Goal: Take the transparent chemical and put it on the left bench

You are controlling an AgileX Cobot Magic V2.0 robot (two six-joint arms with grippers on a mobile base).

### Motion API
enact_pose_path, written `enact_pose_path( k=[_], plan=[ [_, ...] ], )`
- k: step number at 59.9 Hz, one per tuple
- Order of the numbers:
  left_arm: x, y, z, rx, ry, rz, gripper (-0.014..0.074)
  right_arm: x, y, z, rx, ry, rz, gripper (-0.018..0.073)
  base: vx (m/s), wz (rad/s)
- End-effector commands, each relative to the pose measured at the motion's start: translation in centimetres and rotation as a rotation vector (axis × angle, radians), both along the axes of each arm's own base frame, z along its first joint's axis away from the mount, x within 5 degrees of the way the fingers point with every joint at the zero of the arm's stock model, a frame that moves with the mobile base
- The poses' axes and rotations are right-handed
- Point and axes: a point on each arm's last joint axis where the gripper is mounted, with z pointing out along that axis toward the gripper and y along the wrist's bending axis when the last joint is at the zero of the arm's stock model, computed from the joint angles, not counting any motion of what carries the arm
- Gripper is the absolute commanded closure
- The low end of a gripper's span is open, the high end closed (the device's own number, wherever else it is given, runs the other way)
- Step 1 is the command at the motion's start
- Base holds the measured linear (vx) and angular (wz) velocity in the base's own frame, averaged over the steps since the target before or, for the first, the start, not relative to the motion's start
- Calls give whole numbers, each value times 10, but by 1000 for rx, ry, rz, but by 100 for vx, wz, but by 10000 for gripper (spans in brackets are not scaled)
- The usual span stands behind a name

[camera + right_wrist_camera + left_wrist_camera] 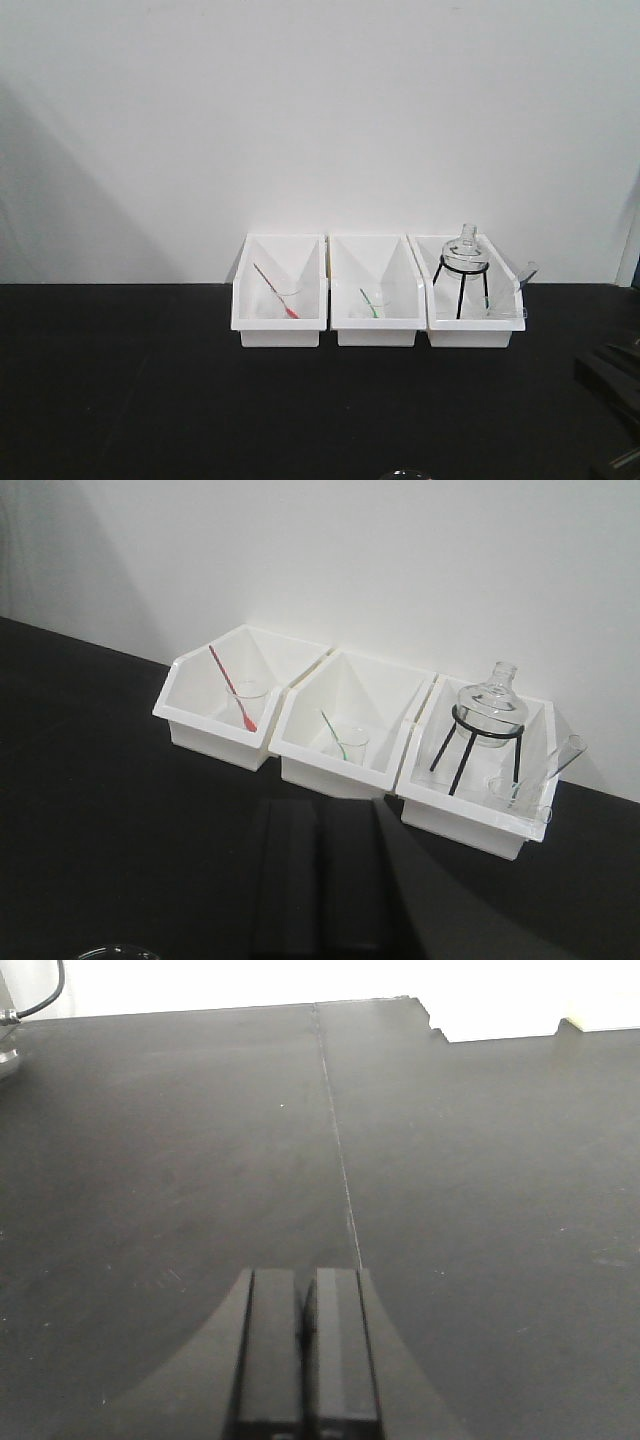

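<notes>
Standing in the rightmost of three white bins, just beside the black tripod stand carrying a round glass flask: the transparent chemical, a clear pipette leaning in a small beaker with its tip rising past the bin's right rim, so reachable from above. Keeping apart by colour: the red pipette in the bin furthest from the stand, the green pipette in the middle one. Hovering low over bare black worktop, well apart from the stand: left hand, fingers pressed together, holding nothing. Looking down toward the bins from in front of the stand: right hand, fingers likewise together and empty. Probably waiting before any reach.
</notes>
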Motion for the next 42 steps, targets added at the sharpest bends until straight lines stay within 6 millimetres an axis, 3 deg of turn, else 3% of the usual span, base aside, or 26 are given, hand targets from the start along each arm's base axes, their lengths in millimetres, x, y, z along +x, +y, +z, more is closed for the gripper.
enact_pose_path(
  k=[1, 42],
  plan=[
    [-1, 0, 3, -14, -81, -1, 600, -1, 0, 13, 24, -45, 5, 564, 0, 0],
    [-1, 0, 3, -14, -81, -1, 600, -1, 0, 14, 31, -45, 4, 564, 0, 0]
  ],
)
